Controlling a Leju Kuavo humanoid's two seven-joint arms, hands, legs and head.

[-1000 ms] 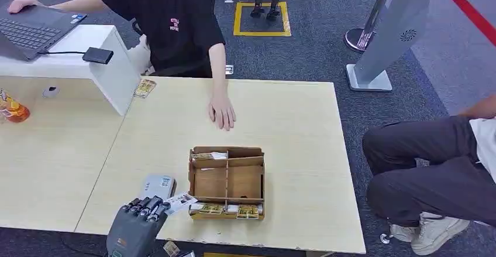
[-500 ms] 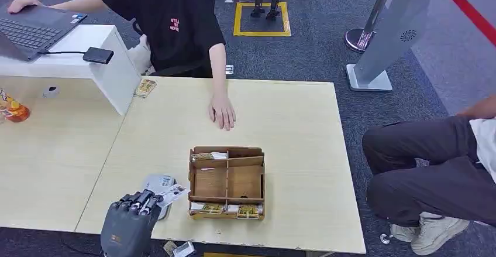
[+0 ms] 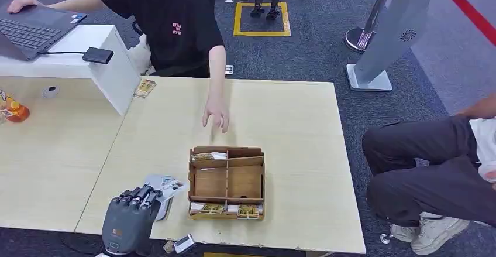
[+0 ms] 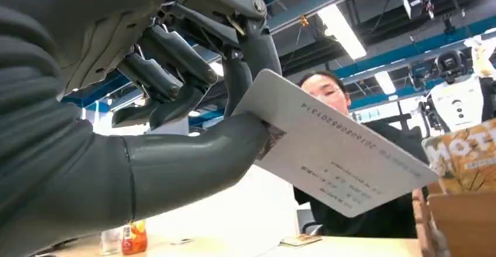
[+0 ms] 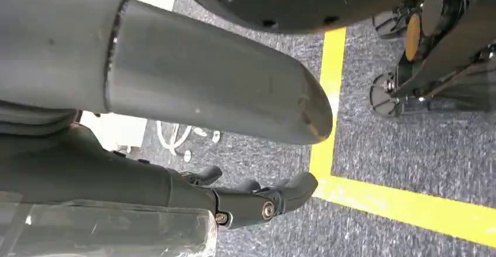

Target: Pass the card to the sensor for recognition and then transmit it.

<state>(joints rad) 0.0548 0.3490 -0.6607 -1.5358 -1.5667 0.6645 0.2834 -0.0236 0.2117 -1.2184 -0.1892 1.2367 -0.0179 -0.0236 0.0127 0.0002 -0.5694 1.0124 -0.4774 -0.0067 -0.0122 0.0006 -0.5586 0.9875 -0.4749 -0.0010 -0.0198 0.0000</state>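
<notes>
holding the card [image 3: 173, 185] between thumb and fingers, the left hand [image 3: 130, 220] hovers at the table's [image 3: 292, 151] near edge, with the card over the grey sensor [image 3: 157, 182] just beside the box [image 3: 227, 182]. judging by this, the scan is the step in hand: keep the card flat and low over the sensor, steady, grip firm so it cannot slip. the right hand [image 5: 257, 201] hangs near the floor, fingers loosely apart, holding nothing.

The head camera looks steeply down on the desk [image 3: 281, 110]. The left wrist camera sits close behind the left robot hand [image 4: 175, 116], facing across the same desk. The right wrist camera faces carpeted floor [image 5: 409, 146].
</notes>
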